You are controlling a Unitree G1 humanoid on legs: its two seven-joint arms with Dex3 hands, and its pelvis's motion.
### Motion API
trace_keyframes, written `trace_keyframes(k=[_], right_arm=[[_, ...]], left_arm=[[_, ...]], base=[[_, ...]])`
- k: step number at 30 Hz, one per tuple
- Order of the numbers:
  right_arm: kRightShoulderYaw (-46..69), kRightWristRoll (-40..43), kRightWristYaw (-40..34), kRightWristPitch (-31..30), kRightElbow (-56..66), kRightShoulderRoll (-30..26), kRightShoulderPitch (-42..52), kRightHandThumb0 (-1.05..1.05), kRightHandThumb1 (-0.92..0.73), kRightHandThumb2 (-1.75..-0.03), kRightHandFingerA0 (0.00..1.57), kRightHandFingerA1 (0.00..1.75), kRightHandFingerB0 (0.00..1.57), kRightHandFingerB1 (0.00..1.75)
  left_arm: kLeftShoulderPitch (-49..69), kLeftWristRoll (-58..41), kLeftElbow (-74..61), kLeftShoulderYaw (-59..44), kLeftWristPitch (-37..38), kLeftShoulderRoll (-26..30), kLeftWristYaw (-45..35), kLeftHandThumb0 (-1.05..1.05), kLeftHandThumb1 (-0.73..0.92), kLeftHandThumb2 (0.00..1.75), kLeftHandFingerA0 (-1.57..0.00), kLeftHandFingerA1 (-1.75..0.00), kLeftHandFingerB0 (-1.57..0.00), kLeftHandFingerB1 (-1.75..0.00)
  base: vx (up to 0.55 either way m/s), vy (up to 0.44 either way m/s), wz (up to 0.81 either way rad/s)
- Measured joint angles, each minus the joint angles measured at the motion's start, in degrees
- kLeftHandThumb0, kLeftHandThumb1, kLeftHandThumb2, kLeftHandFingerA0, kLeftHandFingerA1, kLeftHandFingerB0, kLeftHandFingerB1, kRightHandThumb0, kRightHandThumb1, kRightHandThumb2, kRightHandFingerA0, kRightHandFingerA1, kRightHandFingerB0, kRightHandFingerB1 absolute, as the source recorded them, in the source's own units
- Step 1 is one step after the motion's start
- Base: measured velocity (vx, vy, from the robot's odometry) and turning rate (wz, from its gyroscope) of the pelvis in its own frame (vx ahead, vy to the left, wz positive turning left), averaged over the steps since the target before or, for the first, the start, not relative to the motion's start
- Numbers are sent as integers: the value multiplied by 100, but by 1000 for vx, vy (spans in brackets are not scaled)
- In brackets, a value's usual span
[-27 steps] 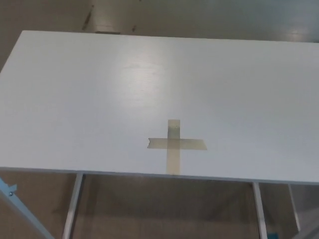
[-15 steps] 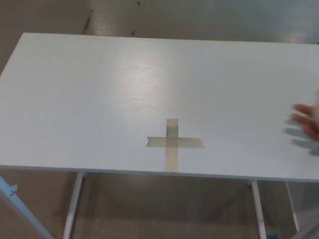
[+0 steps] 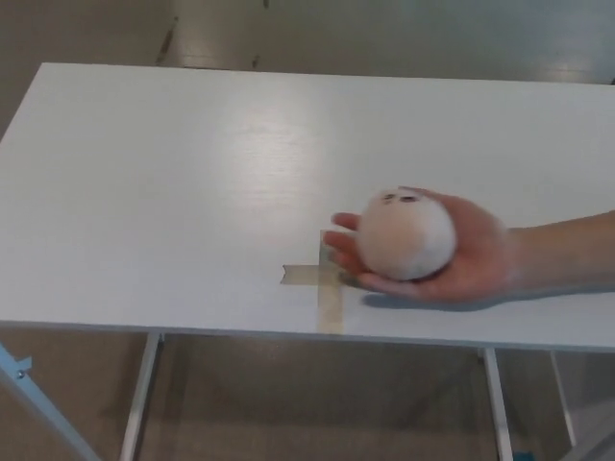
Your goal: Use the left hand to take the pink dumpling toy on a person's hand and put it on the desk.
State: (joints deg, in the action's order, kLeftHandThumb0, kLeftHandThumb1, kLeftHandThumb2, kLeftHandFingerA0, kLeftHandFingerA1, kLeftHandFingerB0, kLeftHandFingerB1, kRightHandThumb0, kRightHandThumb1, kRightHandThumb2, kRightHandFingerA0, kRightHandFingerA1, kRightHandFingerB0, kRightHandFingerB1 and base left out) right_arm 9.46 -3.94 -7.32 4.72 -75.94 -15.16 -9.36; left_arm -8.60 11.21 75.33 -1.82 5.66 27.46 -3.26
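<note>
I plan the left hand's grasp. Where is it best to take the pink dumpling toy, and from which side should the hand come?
Probably grip the pink dumpling toy across its round upper half, coming from above and the left. The person's hand cups it from below and the right, so only the top and left side are free. Neither robot hand shows yet.

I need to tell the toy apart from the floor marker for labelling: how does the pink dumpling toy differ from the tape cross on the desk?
The pink dumpling toy is round and bulging; the tape cross is flat. The toy is pale pink with small dark marks on top; the cross is dull olive-tan. The toy rests in a person's hand; the cross is stuck to the desk, partly covered by that hand. Both sit near the desk's front edge.
</note>
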Motion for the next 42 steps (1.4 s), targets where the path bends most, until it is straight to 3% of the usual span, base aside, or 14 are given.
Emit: trace_keyframes(k=[3,12,13,14,20,21,22,28,29,30,31,32,33,42], right_arm=[[0,0,2,0,0,0,0,-23,-65,-59,66,46,51,41],[-2,-1,24,-1,-1,0,-2,-23,-65,-59,66,45,51,41],[-3,-1,28,-1,-1,0,-2,-23,-65,-59,66,45,51,41],[-4,-1,32,-1,-1,0,-2,-23,-65,-59,65,45,51,41],[-9,-3,51,-6,-1,-1,-2,-24,-65,-59,65,45,51,41],[-11,-3,53,-7,-1,-1,-2,-24,-65,-59,65,45,51,41],[-11,-3,53,-7,-1,-1,-2,-24,-65,-59,65,45,51,41],[-17,-6,82,-13,-4,-39,1,-24,-65,-60,64,45,52,41],[-19,-7,82,-13,-5,-46,4,-24,-65,-60,64,45,52,41],[-19,-7,82,-13,-5,-46,4,-24,-65,-60,64,45,52,41],[-24,-8,82,-15,-5,-60,2,-24,-65,-60,64,45,51,41],[-27,-8,83,-13,-5,-60,2,-24,-65,-60,64,45,51,41],[-27,-8,83,-13,-5,-60,2,-25,-65,-60,64,45,51,41],[-55,-8,81,-12,-4,-65,-13,-25,-64,-59,66,45,52,41]], left_arm=[[0,-7,4,9,-3,0,0,-45,46,73,-56,-53,-28,-43],[1,-24,3,-16,1,8,-51,-46,46,73,-60,-54,-28,-43],[1,-26,3,-22,1,8,-53,-46,46,73,-60,-54,-29,-43],[1,-29,3,-28,1,8,-54,-35,55,57,-69,-44,-33,-33],[-15,-90,-13,-138,4,-10,-66,-33,53,56,-73,-48,-33,-33],[-22,-107,-26,-159,9,-14,-70,-36,53,58,-72,-46,-33,-34],[-22,-107,-26,-159,9,-14,-70,-34,50,55,-49,-40,-32,-33],[356,-416,-955,-561,442,1,-392,-39,47,55,-44,-39,-33,-33],[419,-458,-1072,-599,491,6,-437,-53,39,67,-39,-47,-26,-39],[419,-458,-1072,-599,491,6,-437,-53,39,67,-39,-47,-26,-39],[748,-624,-1610,-793,645,35,-627,-48,45,54,-41,-38,-28,-31],[815,-653,-1718,-826,669,38,-659,-48,45,54,-41,-38,-28,-31],[815,-653,-1718,-826,669,38,-659,-57,39,68,-34,-45,-20,-37],[2366,-1333,-3906,-1626,937,156,-1384,-55,39,67,-30,-44,-12,-34]], base=[[0,0,0],[0,0,0],[0,0,0],[0,0,0],[0,0,0],[0,0,0],[0,0,0],[0,0,0],[0,0,0],[0,0,0],[0,0,0],[0,0,0],[0,0,0],[0,0,0]])
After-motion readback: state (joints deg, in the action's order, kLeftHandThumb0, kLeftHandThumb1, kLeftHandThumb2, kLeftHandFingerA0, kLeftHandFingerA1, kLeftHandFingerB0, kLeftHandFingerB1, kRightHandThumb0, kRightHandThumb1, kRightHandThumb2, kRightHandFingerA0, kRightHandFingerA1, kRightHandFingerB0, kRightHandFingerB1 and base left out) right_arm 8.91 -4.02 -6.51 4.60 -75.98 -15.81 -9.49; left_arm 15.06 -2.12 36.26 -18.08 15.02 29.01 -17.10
